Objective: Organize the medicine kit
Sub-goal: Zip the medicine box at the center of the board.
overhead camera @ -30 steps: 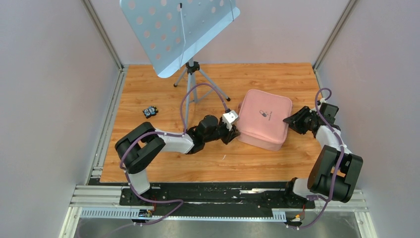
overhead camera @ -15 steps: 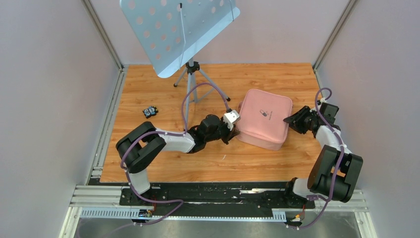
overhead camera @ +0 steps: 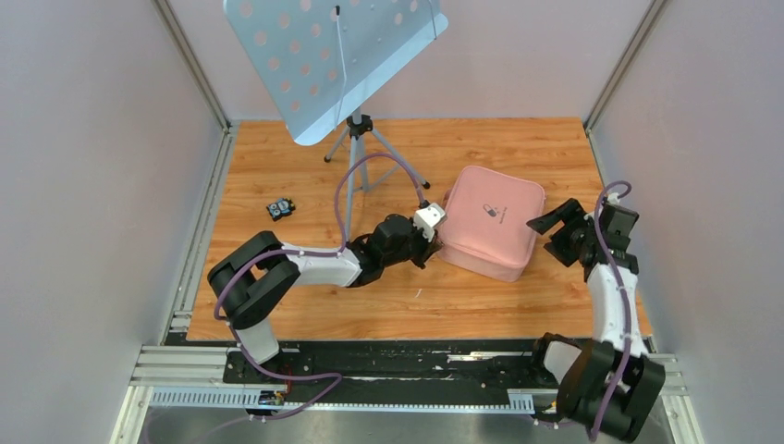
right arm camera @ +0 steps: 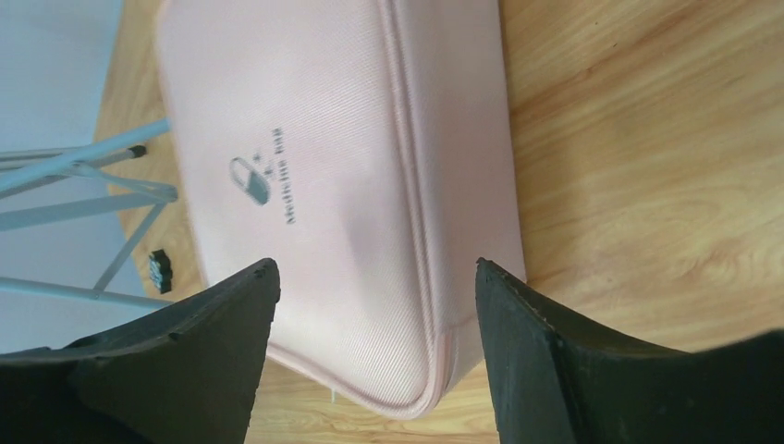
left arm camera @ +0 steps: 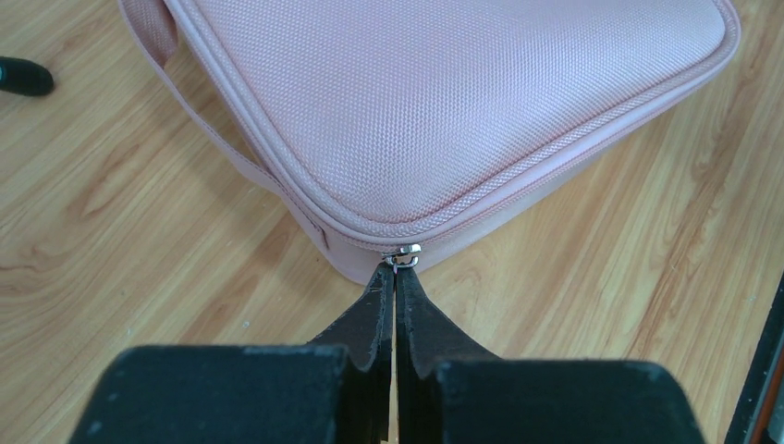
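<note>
1. Two arms flank the pink, soft, rectangular fabric medicine kit [overhead camera: 490,222]. It lies flat on the light-brown wooden table [overhead camera: 518,314], right of centre and near the tripod feet of the pale-blue perforated metal music stand [overhead camera: 333,65]. Along the edges in view, its zip looks fully closed.
2. The left gripper [left arm camera: 396,268] comes in low at the kit's near-left corner with its black jaws pressed together. Their tips meet on the small silver metal zip pull [left arm camera: 404,254], and the tab seems to be pinched between them. That low, level reach suits dragging the pull along the seam.
3. The right gripper [right arm camera: 374,266] hangs beside the kit's right edge, not touching it, with its jaws spread wide and nothing in them. Its wrist view shows the lid and the dark pill logo [right arm camera: 248,180] between the two fingers. It is probably placed there to steady the case so it does not slide when the zip is tugged.
4. By my reading, the task is at its opening step, since nothing can be sorted until the lid is unzipped.
5. One small black object [overhead camera: 280,208] sits well apart on the table's left side and is too small to identify.
</note>
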Available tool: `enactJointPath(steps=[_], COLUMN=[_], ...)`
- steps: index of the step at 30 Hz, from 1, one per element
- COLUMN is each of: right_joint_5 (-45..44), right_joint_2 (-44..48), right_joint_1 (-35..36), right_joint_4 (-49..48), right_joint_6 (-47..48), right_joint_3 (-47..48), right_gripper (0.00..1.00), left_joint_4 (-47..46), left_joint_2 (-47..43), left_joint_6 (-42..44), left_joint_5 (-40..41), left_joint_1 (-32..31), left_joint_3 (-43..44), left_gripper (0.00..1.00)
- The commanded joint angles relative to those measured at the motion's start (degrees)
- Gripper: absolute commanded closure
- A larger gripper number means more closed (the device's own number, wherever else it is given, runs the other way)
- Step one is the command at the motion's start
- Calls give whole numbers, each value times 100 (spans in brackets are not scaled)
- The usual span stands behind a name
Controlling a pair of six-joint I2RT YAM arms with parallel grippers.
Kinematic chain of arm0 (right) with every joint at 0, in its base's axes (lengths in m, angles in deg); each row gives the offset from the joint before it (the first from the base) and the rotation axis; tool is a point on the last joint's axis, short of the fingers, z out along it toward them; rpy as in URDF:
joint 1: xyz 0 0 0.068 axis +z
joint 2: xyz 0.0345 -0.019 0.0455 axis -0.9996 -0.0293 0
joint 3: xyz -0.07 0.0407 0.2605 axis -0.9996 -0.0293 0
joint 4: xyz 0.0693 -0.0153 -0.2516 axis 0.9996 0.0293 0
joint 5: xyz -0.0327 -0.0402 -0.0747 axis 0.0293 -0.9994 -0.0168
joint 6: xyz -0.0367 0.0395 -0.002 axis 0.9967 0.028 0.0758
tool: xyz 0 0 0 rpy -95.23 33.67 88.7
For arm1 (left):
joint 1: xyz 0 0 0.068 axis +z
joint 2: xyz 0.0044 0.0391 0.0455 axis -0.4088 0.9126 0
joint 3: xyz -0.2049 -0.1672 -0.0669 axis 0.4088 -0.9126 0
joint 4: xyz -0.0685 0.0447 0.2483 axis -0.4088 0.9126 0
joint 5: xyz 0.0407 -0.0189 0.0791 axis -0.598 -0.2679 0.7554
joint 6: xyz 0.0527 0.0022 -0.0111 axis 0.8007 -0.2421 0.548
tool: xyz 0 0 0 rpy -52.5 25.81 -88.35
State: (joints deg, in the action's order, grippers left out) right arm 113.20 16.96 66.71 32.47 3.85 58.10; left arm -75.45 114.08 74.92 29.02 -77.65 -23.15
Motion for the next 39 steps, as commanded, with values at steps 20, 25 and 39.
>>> enactJointPath(steps=[20,25,39], right_joint_5=[1011,934,234], right_joint_2=[2769,2339,1627], right_joint_1=[432,571,631], right_joint_4=[201,-529,-824], right_joint_6=[-3117,-3302,-2824], right_joint_3=[-1911,-2066,-1915], right_gripper=[37,44,99], left_joint_4=[829,870,1132], left_joint_2=[-84,-83,-211], left_joint_6=[-448,-526,-355], left_joint_5=[-110,-223,56], left_joint_1=[-617,-716,-748], left_joint_3=[701,748,760], left_gripper=[100,100,100])
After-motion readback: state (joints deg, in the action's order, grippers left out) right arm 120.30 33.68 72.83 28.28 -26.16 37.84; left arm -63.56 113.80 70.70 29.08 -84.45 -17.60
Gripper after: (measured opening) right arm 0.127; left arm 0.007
